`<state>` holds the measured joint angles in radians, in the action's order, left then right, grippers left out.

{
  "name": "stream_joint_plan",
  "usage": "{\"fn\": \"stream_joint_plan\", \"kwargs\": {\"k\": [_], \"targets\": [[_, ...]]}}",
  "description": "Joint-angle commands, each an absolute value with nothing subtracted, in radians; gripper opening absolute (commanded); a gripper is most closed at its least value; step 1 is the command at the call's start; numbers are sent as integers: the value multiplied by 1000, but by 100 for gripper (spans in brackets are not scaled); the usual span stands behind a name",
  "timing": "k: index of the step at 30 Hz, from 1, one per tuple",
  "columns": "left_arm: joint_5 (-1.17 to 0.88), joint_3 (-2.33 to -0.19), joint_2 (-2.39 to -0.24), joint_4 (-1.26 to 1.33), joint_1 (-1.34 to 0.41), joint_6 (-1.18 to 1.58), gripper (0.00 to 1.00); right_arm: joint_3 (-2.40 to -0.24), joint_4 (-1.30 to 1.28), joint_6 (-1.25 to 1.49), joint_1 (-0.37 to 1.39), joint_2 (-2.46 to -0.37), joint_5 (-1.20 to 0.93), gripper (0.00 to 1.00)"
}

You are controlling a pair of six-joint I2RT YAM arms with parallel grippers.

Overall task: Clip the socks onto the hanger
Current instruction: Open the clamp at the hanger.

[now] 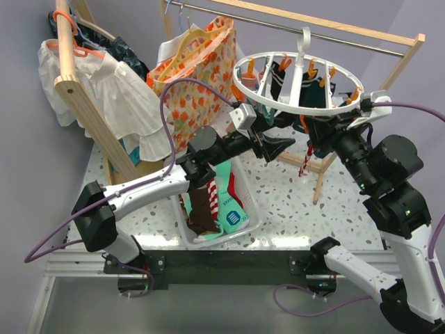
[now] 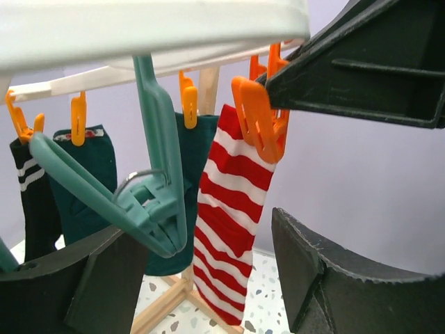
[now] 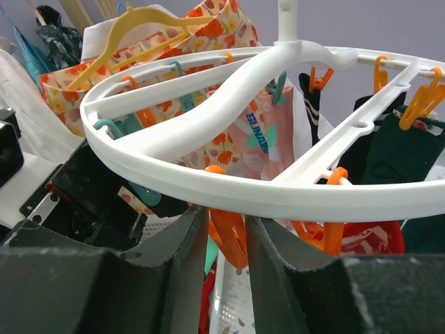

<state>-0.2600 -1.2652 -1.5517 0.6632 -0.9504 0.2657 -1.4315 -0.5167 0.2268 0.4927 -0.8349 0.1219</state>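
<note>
1. under the near rim of the white ring hanger, the right tool is nearly closed and seems to pinch an orange clip, likely to work its grip on the red-and-white striped sock hanging there.
2. the left tool sits just left of it with fingers spread wide and nothing held, probably ready to steady the sock.
3. more socks lie in a clear basket on the bench, near and left.
4. hard to tell: whether the clip is squeezed open or simply held. the sock's top edge is hidden inside the clip, and the wrist views cut off part of the ring.
</note>
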Motion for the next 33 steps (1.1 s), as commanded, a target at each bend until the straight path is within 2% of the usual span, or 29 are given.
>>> {"fn": "stream_joint_plan", "kwargs": {"k": [1,5,7,16,22,33], "targets": [[-247,-1244,-1513,680,-956,230,73,-1427,-479,221,497,-825,144,31],[-245,-1223,-1500,678,-959,224,73,-1414,-480,213,495,-819,149,26],[-253,-1220,-1497,673,-965,221,73,-1410,-480,212,495,-821,143,18],[-152,-1172,-1485,666,-1042,118,73,-1387,-466,225,497,-822,121,0],[70,-1201,-1491,644,-1138,-104,72,-1374,-465,227,495,-810,129,0],[143,-1344,-1563,676,-1151,-126,62,-1350,-453,230,497,-804,117,0]]}}
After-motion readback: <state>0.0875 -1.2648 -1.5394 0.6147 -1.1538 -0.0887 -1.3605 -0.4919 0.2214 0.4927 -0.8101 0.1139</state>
